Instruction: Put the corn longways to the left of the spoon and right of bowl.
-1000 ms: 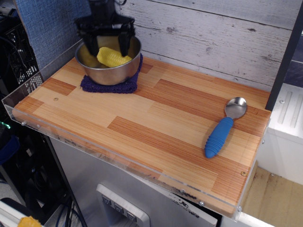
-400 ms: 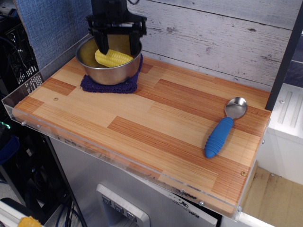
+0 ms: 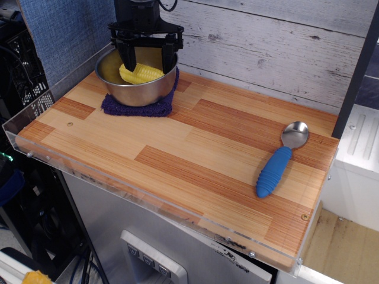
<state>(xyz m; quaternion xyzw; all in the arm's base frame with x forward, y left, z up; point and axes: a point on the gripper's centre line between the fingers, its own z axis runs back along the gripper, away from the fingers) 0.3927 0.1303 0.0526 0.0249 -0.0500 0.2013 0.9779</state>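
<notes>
The desk [image 3: 177, 154] spreads out below me, a long wooden board with a clear rim. At its far left corner stands the bowl [image 3: 135, 87] on a dark blue knitted cloth [image 3: 139, 106]. Well apart from it, near the right edge, lies the spoon [image 3: 278, 161], metal head pointing away, blue handle pointing toward the front. Between bowl and spoon there is a wide stretch of wood, and that is where the corn [image 3: 141, 73] has to end up.

The corn is not there yet. It lies inside the bowl, tilted, its left end higher against the wall. So I judge I am at the first step: the grasp, with the carry and the placing not begun.

My jaws [image 3: 150, 59] hang right over the bowl, spread apart, with one finger down at the left end of the cob and the other at the right, near the bowl's far rim. The corn sits between them, but I see no squeeze on it; they look open around it, not gripping. Whether a finger already touches the cob I cannot tell.

Next, I think, I must close on the corn, lift it clear of the rim, and carry it rightward to set it down lengthwise beside the spoon.
</notes>
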